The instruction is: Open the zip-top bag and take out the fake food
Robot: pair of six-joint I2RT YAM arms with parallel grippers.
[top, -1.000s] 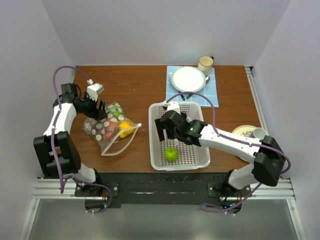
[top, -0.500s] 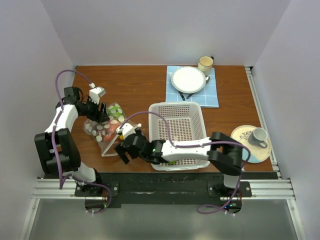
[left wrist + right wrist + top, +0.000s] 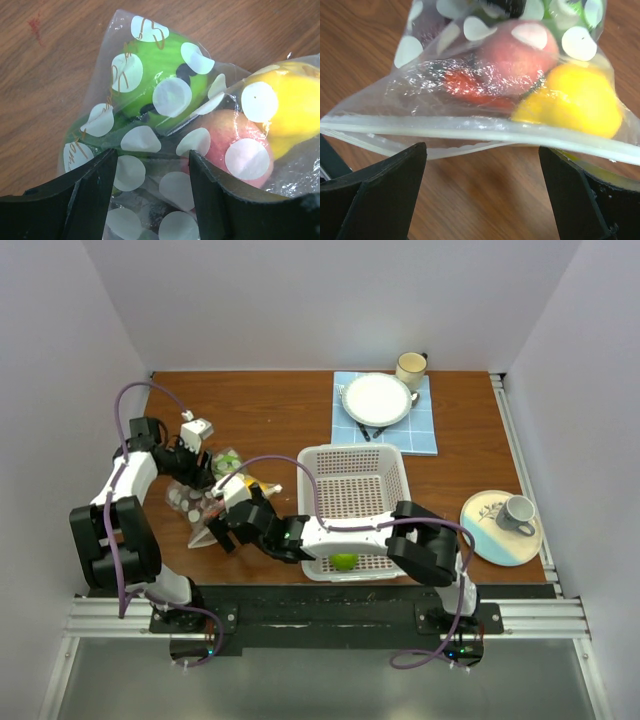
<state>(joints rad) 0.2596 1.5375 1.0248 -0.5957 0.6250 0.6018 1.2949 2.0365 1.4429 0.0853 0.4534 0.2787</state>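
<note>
From above, the zip-top bag point(image 3: 197, 505) lies on the tabletop point(image 3: 290, 415) left of the white basket point(image 3: 355, 485), both arms reaching it. The left wrist view shows the left jaws partly open, straddling the bag's dotted end with fake food point(image 3: 235, 145) inside, not clamped on it. In the right wrist view the right jaws gape wide and empty, flanking its zip edge point(image 3: 470, 131).

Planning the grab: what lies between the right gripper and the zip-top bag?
Only bare table lies between right gripper and zip-top bag, in the right wrist view.
</note>
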